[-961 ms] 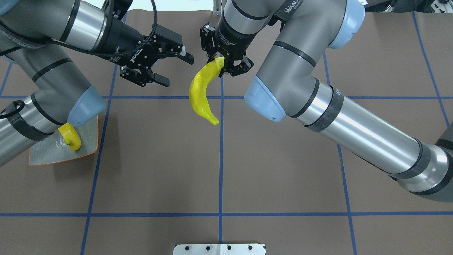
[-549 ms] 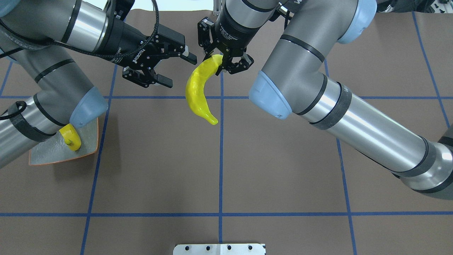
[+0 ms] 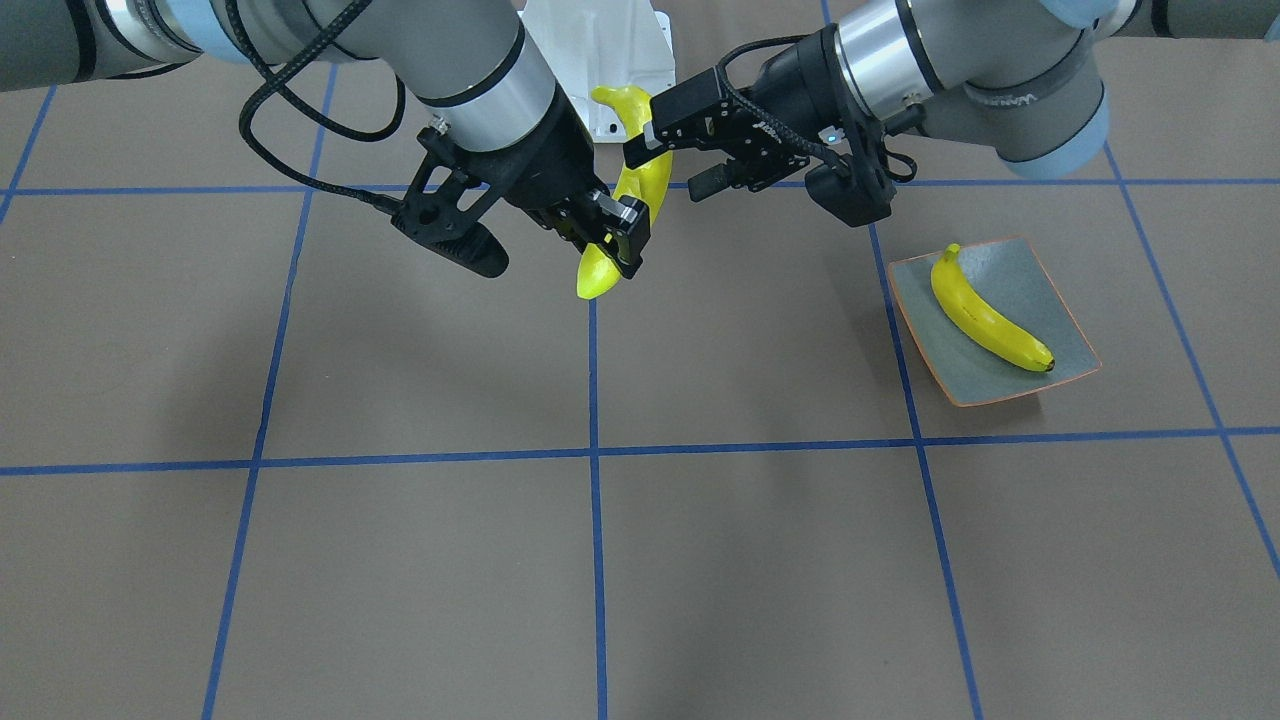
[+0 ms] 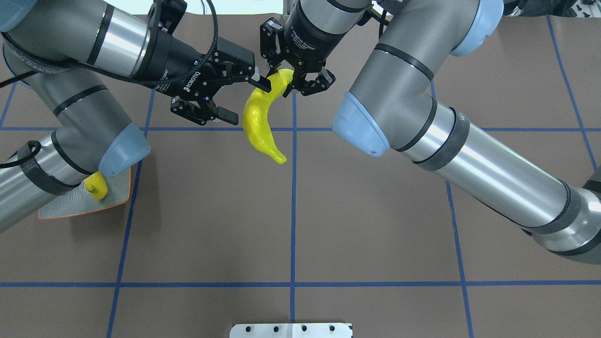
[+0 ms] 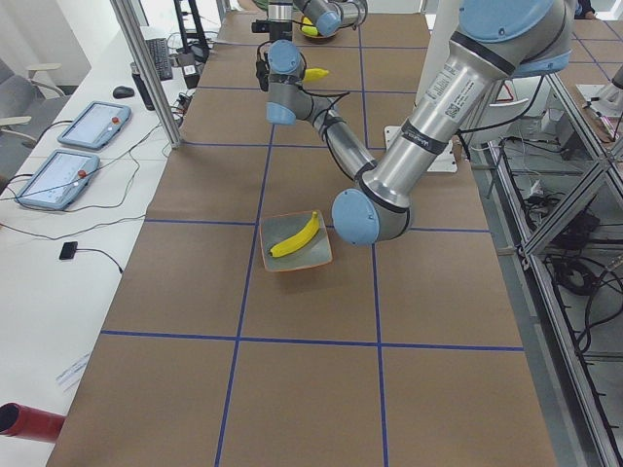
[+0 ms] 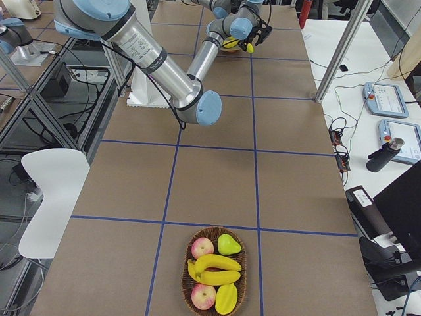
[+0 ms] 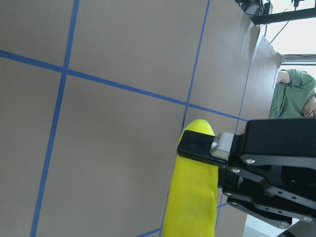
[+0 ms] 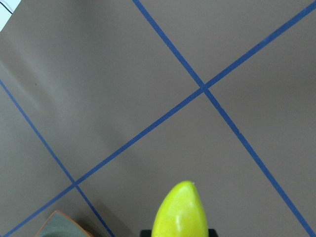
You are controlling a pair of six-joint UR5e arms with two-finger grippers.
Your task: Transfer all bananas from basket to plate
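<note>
The held banana (image 4: 258,122) hangs above the far middle of the table (image 4: 375,234), clenched at its 1 o'clock end by the right hand (image 4: 290,80). The left hand (image 4: 246,101), in from 9 o'clock, has its fingers spread to either side of the fruit without gripping. This reads as a hand-over: next the left hand should close, the right let go, and the fruit go toward 8 o'clock to the plate (image 3: 1050,300), where one banana (image 3: 985,315) lies; more bananas (image 6: 214,263) wait in the basket (image 6: 185,283).
</note>
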